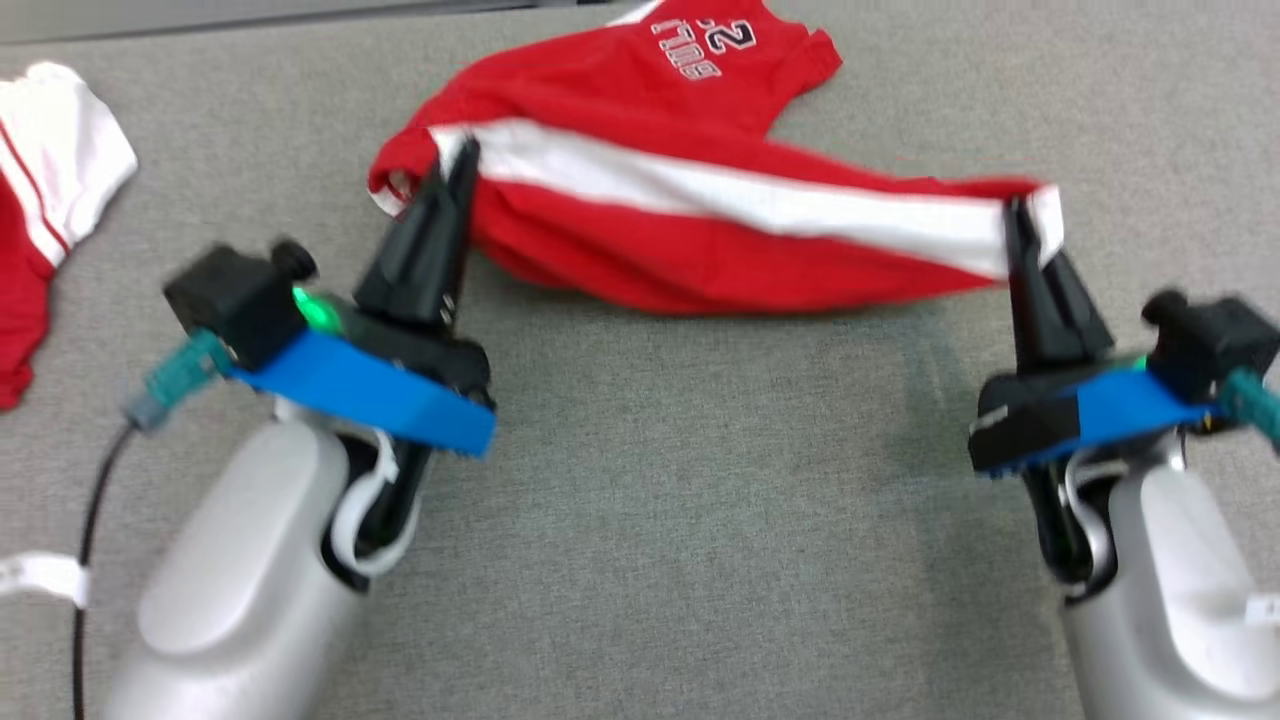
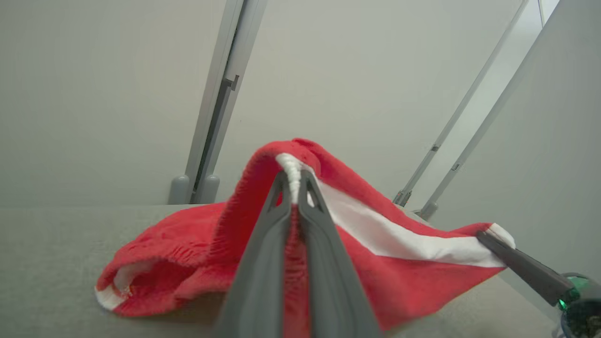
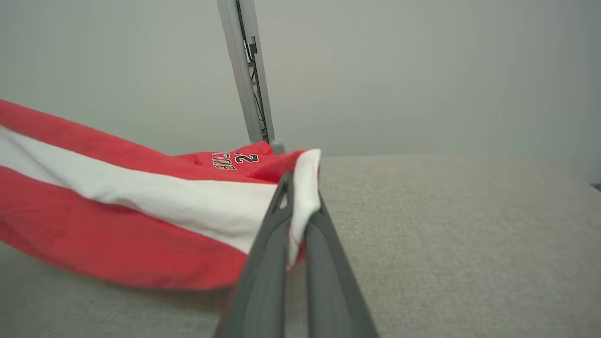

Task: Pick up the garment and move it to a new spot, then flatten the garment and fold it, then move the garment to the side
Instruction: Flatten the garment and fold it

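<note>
Garment (image 1: 690, 225) hangs stretched between left hand (image 1: 455, 165) and right hand (image 1: 1018, 215).

Grey woven-fabric surface (image 1: 640, 520): red jersey garment with a white stripe (image 1: 650, 240) was partly rested on it; red-and-white cloth (image 1: 50, 200) was laid at the left edge.

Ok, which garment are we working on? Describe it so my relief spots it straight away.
On the grey table, look at the far middle. There a red garment with a broad white band is held stretched between the left hand and the right hand. The other red-and-white garment lies loose at the left edge.
</note>
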Controlling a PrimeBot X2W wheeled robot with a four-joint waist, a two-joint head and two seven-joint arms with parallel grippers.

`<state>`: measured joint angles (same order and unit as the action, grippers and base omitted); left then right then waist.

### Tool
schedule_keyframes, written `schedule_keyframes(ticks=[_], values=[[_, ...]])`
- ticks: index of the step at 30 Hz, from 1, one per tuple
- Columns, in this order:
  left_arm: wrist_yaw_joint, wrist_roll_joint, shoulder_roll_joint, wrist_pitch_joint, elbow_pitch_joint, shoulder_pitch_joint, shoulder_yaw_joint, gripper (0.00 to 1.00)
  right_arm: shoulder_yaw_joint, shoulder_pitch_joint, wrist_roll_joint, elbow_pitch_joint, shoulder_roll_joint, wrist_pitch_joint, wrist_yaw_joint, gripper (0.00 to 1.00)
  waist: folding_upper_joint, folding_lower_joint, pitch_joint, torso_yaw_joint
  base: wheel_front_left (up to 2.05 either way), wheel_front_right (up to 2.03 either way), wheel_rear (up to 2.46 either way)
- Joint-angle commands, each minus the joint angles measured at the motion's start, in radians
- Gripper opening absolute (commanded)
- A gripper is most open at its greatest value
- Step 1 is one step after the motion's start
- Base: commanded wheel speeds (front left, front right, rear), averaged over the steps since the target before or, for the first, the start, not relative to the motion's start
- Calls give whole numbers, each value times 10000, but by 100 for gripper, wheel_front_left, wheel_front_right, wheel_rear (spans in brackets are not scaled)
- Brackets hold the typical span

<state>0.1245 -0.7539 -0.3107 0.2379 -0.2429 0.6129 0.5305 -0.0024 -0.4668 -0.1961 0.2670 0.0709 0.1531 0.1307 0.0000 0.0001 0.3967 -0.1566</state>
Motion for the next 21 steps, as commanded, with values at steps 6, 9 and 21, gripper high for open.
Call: schedule_keyframes(ticks=[6, 9, 21], values=[[-87, 70, 22, 209, 1003, -1577, 142, 0, -138, 1794, -73, -559, -96, 357, 1, 0, 0, -1, -829, -115, 0, 0, 0], [-321, 96, -30, 235, 1735, -2573, 40, 0, -190, 2786, -74, -1228, -121, 241, 1, 0, 0, -1, -1269, -166, 0, 0, 0], [-1122, 63, -188, 49, 4141, -5507, 187, 0, -1036, 5161, 482, -4479, -202, -1429, 1, 0, 0, -1, -1948, 124, 0, 0, 0]])
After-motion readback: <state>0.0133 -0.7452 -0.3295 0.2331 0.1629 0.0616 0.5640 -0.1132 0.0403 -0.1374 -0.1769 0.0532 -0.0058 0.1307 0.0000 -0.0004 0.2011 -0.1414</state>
